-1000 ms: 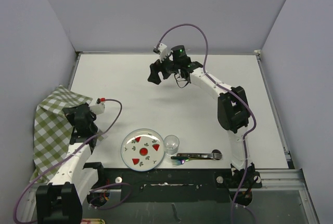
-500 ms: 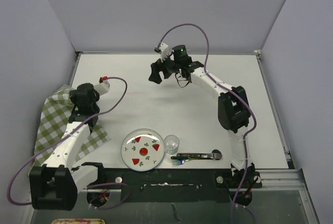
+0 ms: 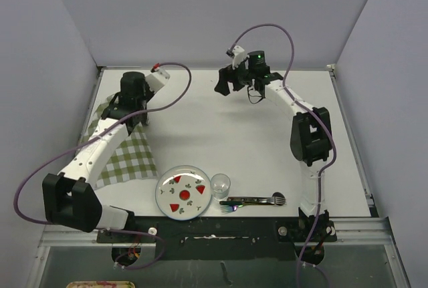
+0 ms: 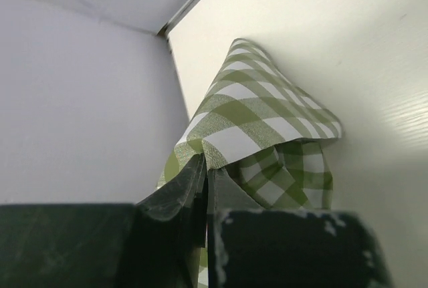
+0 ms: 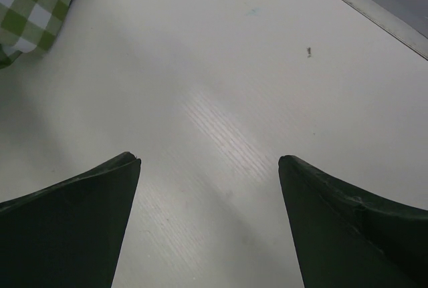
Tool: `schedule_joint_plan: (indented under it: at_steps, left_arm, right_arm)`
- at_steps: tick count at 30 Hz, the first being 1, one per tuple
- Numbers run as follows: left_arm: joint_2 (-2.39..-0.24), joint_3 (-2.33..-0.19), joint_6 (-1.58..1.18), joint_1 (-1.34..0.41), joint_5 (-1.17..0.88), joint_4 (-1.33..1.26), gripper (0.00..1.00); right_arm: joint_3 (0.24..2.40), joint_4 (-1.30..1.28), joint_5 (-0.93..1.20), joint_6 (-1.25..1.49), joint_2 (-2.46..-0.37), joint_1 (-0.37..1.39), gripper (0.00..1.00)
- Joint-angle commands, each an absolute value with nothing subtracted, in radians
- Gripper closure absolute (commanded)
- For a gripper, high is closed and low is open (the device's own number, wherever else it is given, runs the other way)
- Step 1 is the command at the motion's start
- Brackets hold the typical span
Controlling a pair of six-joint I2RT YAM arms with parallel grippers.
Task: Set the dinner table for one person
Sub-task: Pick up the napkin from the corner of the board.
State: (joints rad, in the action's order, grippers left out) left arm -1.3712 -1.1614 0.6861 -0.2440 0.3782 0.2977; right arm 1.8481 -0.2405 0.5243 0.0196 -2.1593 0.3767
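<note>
Dinner table (image 3: 221,134): the desk under both arms, plate (image 3: 183,192) at its near edge.
Left gripper (image 4: 204,171): clamped on checked cloth (image 3: 127,158), carried from the left edge toward the far-left corner.
Right gripper (image 5: 208,161): jaws apart, empty, shifted right.
Meaning: cloth likely gets spread next.

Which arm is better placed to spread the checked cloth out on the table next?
Left. The left pincer is shut on the cloth; the right pincer hangs open over bare table, apart from the cloth.

Layout on the dinner table (image 3: 200,134)
Plate (image 3: 184,192) at six o'clock; glass (image 3: 221,184) and cutlery (image 3: 253,201) at its three; cloth (image 3: 129,160) at nine.
</note>
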Motion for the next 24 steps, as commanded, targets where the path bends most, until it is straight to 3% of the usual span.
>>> schedule_joint_plan:
  at_steps: [1, 12, 19, 24]
  left_arm:
    - [-1.428, -1.269, 0.6, -0.317, 0.248, 0.293, 1.0]
    - [-1.64, -1.571, 0.607, -0.396, 0.116, 0.237, 1.0]
    - [-1.839, -1.887, 0.535, -0.426, 0.087, 0.324, 1.0]
    - [-1.893, -1.913, 0.529, -0.455, 0.102, 0.304, 1.0]
  right_arm:
    - [1.822, -0.224, 0.504, 0.031, -2.068, 0.332, 0.13]
    - [1.752, -0.211, 0.451, 0.021, -1.995, 0.289, 0.13]
    - [1.684, -0.201, 0.474, 0.0, -1.962, 0.281, 0.12]
    - [1.619, -0.205, 0.455, -0.127, -1.958, 0.338, 0.12]
